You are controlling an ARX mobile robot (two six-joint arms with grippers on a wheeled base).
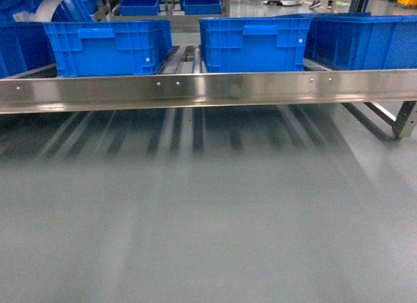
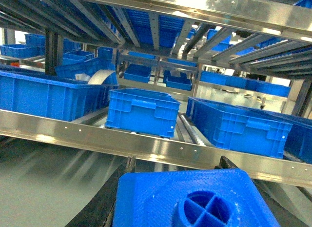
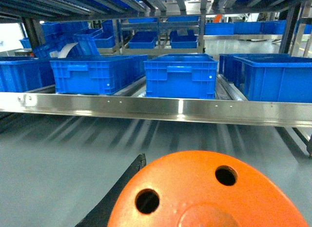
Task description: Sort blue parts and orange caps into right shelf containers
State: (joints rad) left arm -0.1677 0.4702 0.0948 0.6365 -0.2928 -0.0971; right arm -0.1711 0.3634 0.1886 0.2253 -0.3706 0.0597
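In the left wrist view a blue part [image 2: 195,200], boxy with a round cross-ribbed socket, sits between the black fingers [image 2: 105,197] of my left gripper [image 2: 178,163], which is shut on it. An orange cap [image 3: 204,188], rounded with two small holes, fills the bottom of the right wrist view; my right gripper [image 3: 207,161] is shut on it, and only its left finger [image 3: 122,185] shows. Both parts are held above the grey floor, short of the shelf. Blue containers [image 1: 254,42] [image 2: 144,112] [image 3: 180,75] stand on the shelf ahead. Neither gripper appears in the head view.
A steel front rail [image 1: 208,88] [image 2: 146,144] [image 3: 185,110] runs across the shelf edge. More blue crates flank the middle one [image 1: 107,49] [image 1: 365,42] [image 3: 273,75]. A shelf leg [image 1: 404,120] stands at right. Upper roller racks [image 2: 204,12] overhang the crates.
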